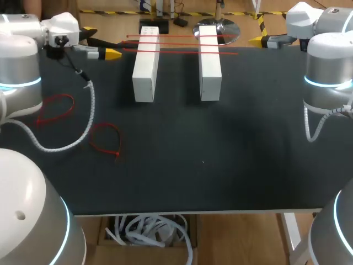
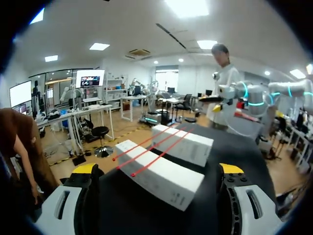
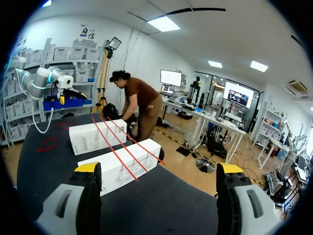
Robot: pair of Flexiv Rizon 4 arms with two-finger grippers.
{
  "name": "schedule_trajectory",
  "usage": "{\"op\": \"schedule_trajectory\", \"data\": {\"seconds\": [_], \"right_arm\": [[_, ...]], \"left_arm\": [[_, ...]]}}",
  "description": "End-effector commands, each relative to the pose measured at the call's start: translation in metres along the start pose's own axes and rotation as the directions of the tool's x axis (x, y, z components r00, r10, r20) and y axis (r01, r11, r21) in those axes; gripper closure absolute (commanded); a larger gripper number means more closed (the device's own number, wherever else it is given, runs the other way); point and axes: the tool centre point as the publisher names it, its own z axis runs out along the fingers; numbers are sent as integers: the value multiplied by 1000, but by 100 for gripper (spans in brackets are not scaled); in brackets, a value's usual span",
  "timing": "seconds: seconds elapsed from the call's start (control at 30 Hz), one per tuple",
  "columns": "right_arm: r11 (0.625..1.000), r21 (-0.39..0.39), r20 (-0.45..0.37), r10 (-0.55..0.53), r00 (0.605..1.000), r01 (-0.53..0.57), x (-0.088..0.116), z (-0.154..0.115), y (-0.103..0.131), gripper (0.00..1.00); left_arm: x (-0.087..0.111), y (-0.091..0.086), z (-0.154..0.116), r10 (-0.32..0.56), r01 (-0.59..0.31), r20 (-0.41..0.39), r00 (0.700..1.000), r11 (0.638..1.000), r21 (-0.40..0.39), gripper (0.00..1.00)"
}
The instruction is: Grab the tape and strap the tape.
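Note:
Three red straps [image 1: 176, 44] lie side by side across two white boxes, the left box [image 1: 145, 66] and the right box [image 1: 210, 65], at the far middle of the black table [image 1: 220, 160]. My left gripper [image 1: 102, 46] hovers open to the left of the boxes, level with the straps' ends. In the left wrist view its open fingers [image 2: 159, 169] frame the near box [image 2: 164, 176] and the straps [image 2: 150, 152]. My right gripper [image 1: 263, 40] hangs open at the far right, nothing in it. Ahead of it [image 3: 159, 169] are the boxes [image 3: 122, 164] and straps [image 3: 120, 149].
Two looped red straps lie on the table's left side, one [image 1: 72, 103] near the left edge and one [image 1: 116, 153] closer to the middle. The left arm's white coiled cable [image 1: 90, 110] droops over the table beside them.

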Motion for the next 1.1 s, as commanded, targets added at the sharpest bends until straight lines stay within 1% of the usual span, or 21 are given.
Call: {"op": "schedule_trajectory", "data": {"seconds": [0.03,0.07,0.13,0.2,0.23,0.27,0.3,0.33,0.4,0.47,0.5,0.57,0.6,0.63,0.73,0.77,0.83,0.9,1.1], "right_arm": [[1000,0,0,0,1000,0,0,0,0,0],[1000,0,0,0,1000,0,0,0,0,0],[1000,0,0,0,1000,0,0,0,0,0],[1000,0,0,0,1000,0,0,0,0,0],[1000,0,0,0,1000,0,0,0,0,0],[1000,0,0,0,1000,0,0,0,0,0],[1000,0,0,0,1000,0,0,0,0,0],[1000,0,0,0,1000,0,0,0,0,0],[1000,0,0,0,1000,0,0,0,0,0],[1000,0,0,0,1000,0,0,0,0,0],[1000,0,0,0,1000,0,0,0,0,0],[1000,0,0,0,1000,0,0,0,0,0],[1000,0,0,0,1000,0,0,0,0,0],[1000,0,0,0,1000,0,0,0,0,0],[1000,0,0,0,1000,0,0,0,0,0],[1000,0,0,0,1000,0,0,0,0,0],[1000,0,0,0,1000,0,0,0,0,0],[1000,0,0,0,1000,0,0,0,0,0],[1000,0,0,0,1000,0,0,0,0,0]], "left_arm": [[-9,9,3,13,-11,-105,994,1000,13,0],[-9,10,4,13,-11,-104,994,1000,13,0],[-10,12,6,8,-6,-109,994,1000,18,11],[-9,13,8,14,-12,-110,994,1000,19,8],[-9,14,10,15,-13,-117,993,1000,20,9],[-9,14,11,18,-15,-121,993,1000,21,15],[-9,15,12,19,-16,-122,992,1000,20,42],[-9,16,14,19,-16,-124,992,1000,19,55],[-8,17,16,24,-21,-143,989,1000,22,52],[-8,18,18,24,-20,-155,988,999,24,44],[-8,18,20,28,-25,-156,987,999,23,49],[-8,19,23,25,-19,-178,984,999,33,50],[-8,19,24,25,-19,-180,983,999,34,54],[-9,19,25,25,-19,-183,983,999,34,60],[-10,20,29,31,-24,-200,979,999,38,60],[-10,20,30,32,-25,-206,978,999,40,62],[-12,21,32,27,-16,-220,975,999,52,61],[-13,21,34,35,-23,-228,973,998,53,55],[-18,24,39,43,-30,-251,967,998,55,56]]}}
